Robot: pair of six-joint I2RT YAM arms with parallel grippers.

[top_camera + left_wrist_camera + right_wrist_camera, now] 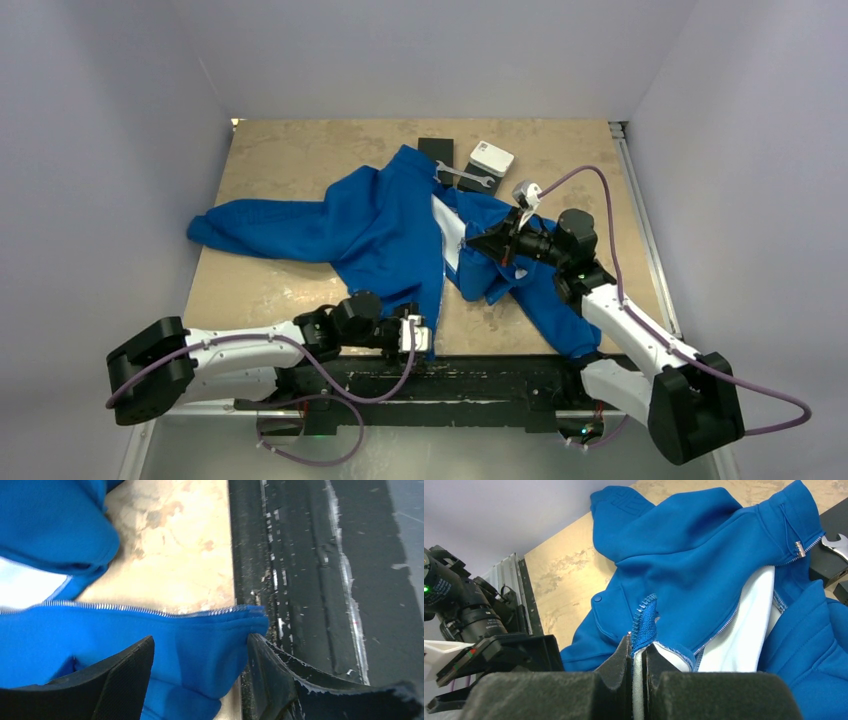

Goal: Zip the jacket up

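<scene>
Royal-blue fleece jacket [380,225] sprawled unzipped across tan counter [280,160], white lining [450,235] and silvery zipper [125,609] showing, left jaws wide apart astride near-edge hem corner, right jaws pinched on zipper edge.

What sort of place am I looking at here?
Probably a robotics lab test cell: plain grey walls enclose the table, the left arm and right arm are bolted to its edge, facing a jacket.
</scene>
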